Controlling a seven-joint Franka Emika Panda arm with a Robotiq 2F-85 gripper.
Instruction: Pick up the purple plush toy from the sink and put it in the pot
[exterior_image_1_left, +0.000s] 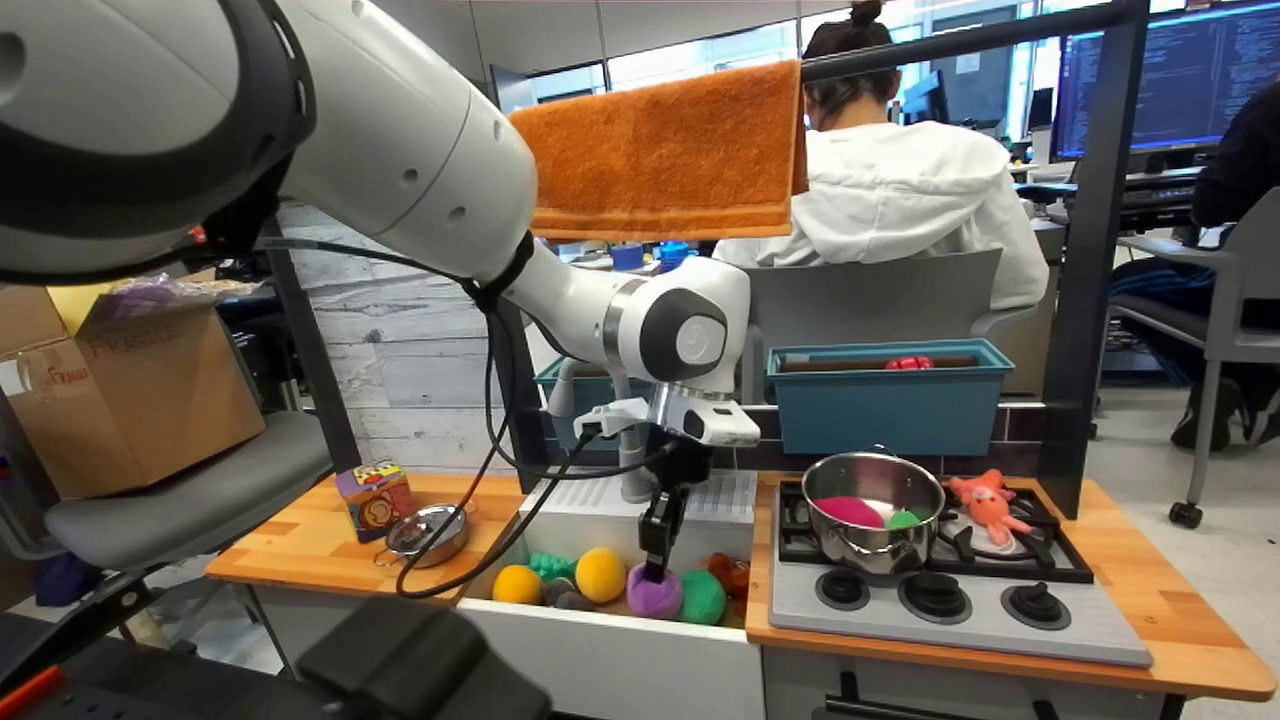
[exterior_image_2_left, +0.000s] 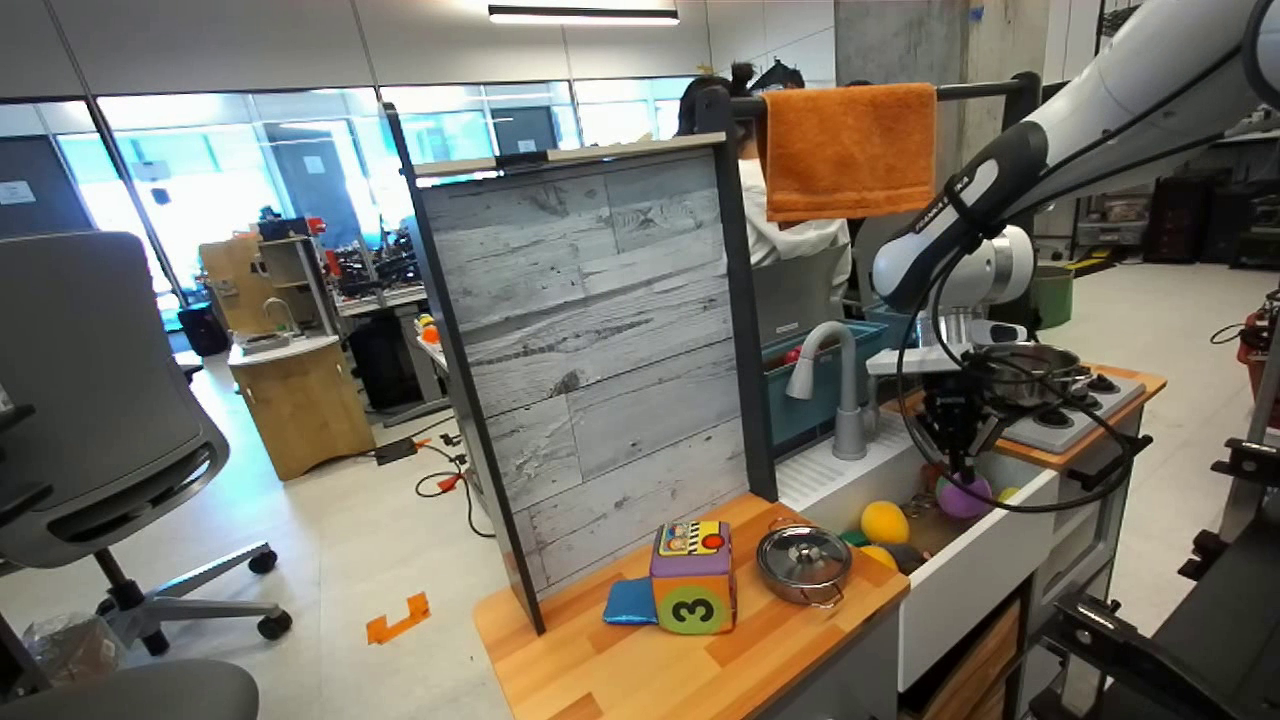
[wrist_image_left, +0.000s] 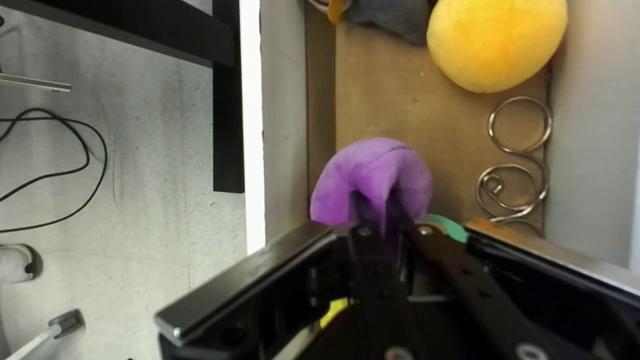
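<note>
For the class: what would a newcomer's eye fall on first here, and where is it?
Probably the big white robot arm, its jaws down in the sink, closed on the purple plush toy. Next, the bright orange towel hanging from the dark rail. Then the shiny pot on the stove beside the sink.

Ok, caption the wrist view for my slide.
Wrist view: the end effector pinches a fold of the purple plush toy in the sink, with a yellow ball lying apart from it.

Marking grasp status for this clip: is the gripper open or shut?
The gripper is shut on the purple plush toy: in the wrist view its fingers pinch a fold between them.
</note>
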